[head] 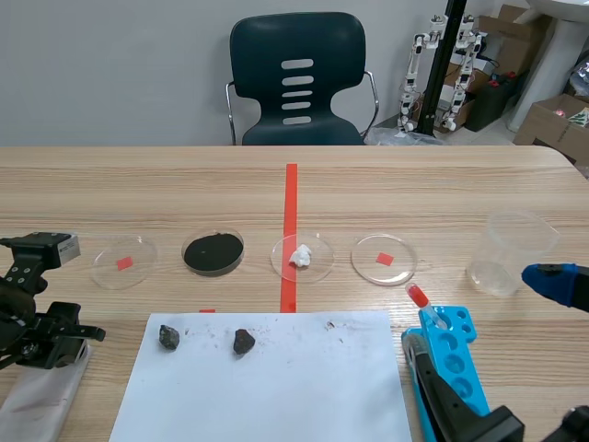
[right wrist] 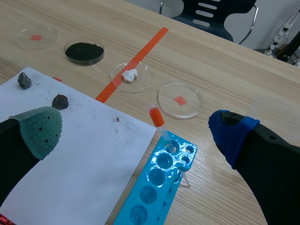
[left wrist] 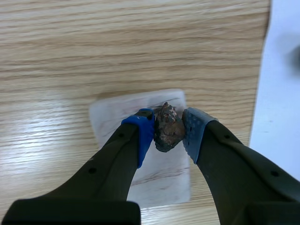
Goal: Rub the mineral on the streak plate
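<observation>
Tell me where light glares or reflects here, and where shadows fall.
Left wrist view: a pale sheen on the wooden table beside the streak plate under the mineral. Right wrist view: bright reflections in the blue rack. Scene view: even light, no hard shadows on the white paper.

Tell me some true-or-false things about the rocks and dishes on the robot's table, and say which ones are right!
1. The left gripper is shut on a brownish mineral. True.
2. The right gripper holds a rock. False: it is open and empty.
3. Two dark rocks lie on the white paper. True.
4. The petri dish on the red tape line is empty. False: it holds a white lump.
</observation>
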You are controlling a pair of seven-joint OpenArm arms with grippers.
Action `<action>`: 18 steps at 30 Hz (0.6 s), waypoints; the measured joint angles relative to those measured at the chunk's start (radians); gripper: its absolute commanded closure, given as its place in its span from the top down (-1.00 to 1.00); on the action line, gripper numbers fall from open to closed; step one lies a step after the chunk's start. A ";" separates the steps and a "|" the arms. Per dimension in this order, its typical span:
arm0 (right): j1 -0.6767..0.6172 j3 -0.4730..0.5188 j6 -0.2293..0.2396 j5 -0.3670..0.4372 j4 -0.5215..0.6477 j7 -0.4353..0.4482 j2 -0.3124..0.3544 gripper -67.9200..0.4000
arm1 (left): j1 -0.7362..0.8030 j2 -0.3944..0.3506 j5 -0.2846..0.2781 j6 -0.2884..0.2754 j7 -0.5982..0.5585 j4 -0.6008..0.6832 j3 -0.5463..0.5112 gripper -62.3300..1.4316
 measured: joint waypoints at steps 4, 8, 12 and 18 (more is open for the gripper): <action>0.000 0.000 0.000 0.000 0.000 0.000 0.000 1.00 | 0.000 0.000 0.116 0.050 0.025 0.000 0.000 -0.72; 0.000 0.000 0.000 0.000 0.000 0.000 0.000 1.00 | 0.000 0.000 0.150 0.053 0.031 0.000 0.000 -0.72; 0.000 0.000 0.000 0.000 0.000 0.000 0.000 1.00 | 0.000 -0.001 0.114 0.053 0.031 0.000 0.000 -0.72; 0.000 0.000 0.000 0.000 0.000 0.000 0.000 1.00 | 0.000 -0.003 -0.079 -0.005 0.020 0.000 -0.001 -0.72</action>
